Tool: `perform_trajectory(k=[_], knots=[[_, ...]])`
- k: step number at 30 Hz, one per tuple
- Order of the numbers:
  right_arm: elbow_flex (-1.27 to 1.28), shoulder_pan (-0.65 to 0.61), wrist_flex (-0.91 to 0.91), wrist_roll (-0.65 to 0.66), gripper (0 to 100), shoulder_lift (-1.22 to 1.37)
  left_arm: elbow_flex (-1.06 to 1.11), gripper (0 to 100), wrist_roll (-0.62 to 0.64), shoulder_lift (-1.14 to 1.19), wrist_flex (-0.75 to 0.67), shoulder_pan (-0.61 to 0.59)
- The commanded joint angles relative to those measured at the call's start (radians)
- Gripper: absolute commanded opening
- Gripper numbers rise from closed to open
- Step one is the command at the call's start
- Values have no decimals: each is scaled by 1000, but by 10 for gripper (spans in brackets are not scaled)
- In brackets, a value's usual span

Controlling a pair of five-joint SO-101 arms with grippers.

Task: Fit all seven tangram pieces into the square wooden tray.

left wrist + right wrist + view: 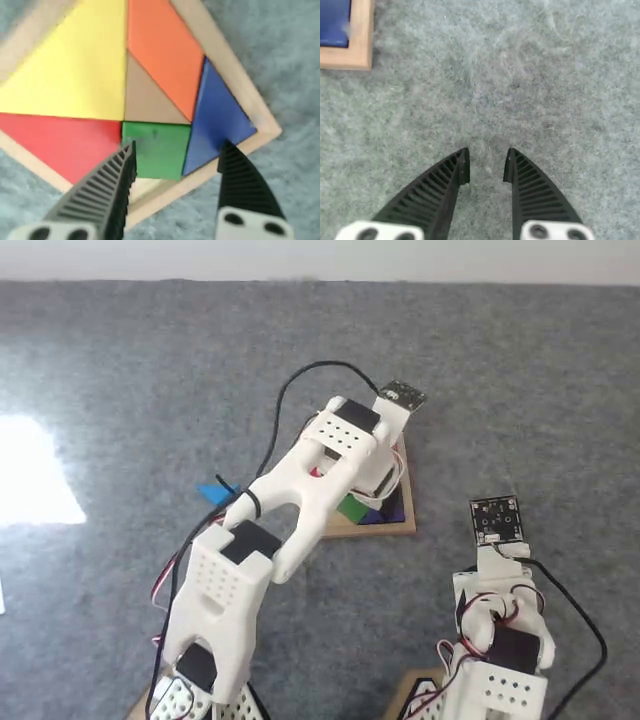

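Observation:
The square wooden tray (235, 75) holds a yellow triangle (80, 70), an orange piece (162, 50), a red triangle (60, 145), a green square (160, 147) and a dark blue triangle (215, 115). A tan triangular patch (147, 97) lies between them. My left gripper (177, 150) hangs open just above the green square and the blue triangle, holding nothing. In the high view the left arm covers most of the tray (400, 525). A light blue piece (215, 490) lies on the carpet left of the tray. My right gripper (486, 162) is open over bare carpet, near the tray's corner (360, 50).
Grey carpet (500, 390) covers the table. A bright white patch (35, 485) sits at the left edge. The right arm (500, 620) stands at the lower right, a short way from the tray. Wooden base boards (415, 690) show at the bottom.

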Motion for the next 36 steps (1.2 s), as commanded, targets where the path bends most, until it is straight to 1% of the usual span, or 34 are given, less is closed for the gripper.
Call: perform_trajectory(k=[1,5,7,12,15,18,23,24,26,28,32,34,36], knots=[[17,1,-1,14,135,-8,-1,246,-34,-52,-20,-11],[17,1,-1,14,135,-8,-1,246,-61,-71,-3,-3],[17,1,-1,14,135,-8,-1,246,-68,-123,23,0],[17,1,-1,14,135,-8,22,246,-68,-338,112,-8],[17,1,-1,14,134,-8,131,246,-69,-471,127,-34],[17,1,-1,14,134,-8,306,246,-103,-594,89,-126],[17,1,-1,14,135,-8,542,246,-170,-735,-34,-397],[17,1,-1,14,135,-8,573,246,-204,-746,-41,-443],[17,1,-1,14,135,-8,624,246,-311,-750,-41,-511],[17,1,-1,14,134,-8,662,246,-385,-749,-29,-565],[17,1,-1,14,133,-8,679,246,-470,-738,-6,-652],[17,1,-1,14,133,-8,680,246,-516,-729,-12,-663],[17,1,-1,14,133,-8,691,246,-562,-717,-51,-660]])
